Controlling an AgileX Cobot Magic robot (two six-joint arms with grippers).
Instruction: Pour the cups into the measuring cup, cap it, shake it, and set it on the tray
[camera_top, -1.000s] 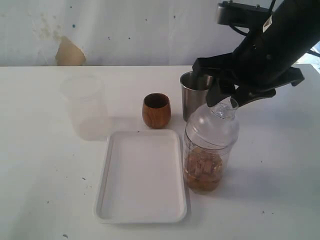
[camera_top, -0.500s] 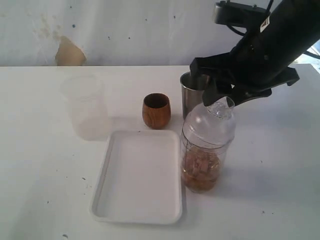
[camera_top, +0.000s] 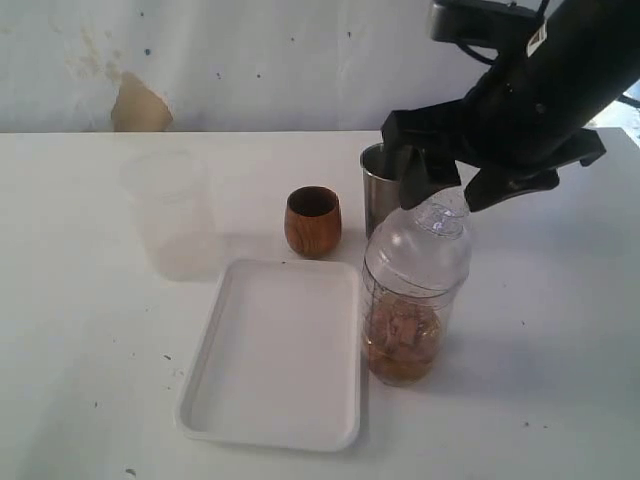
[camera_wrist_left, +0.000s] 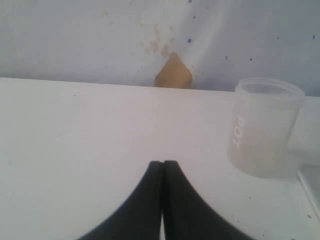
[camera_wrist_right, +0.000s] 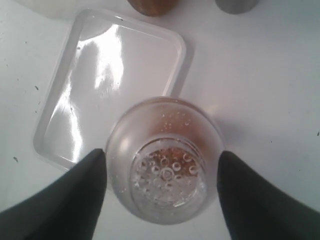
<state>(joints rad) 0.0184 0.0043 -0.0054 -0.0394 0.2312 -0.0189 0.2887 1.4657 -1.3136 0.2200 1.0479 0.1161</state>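
The exterior camera, raised and angled down, took in the white table (camera_top: 80, 380) back to the wall (camera_top: 250, 60), with the tray (camera_top: 270, 350) at lower centre and the measuring cup (camera_top: 405, 320) right of it. The left wrist camera sat low over the tabletop, facing that wall and the nearby frosted cup (camera_wrist_left: 262, 130). The right wrist camera looked straight down, close on the measuring cup and tray, both shared with the exterior view.

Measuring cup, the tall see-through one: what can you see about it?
The tall clear plastic measuring cup stands upright on the white table, close beside the flat white rectangular tray. Faint marks run down its side. A clear dome lid, beaded with droplets, caps it. Lumpy brown contents fill its bottom. The right end effector hangs open around its top.
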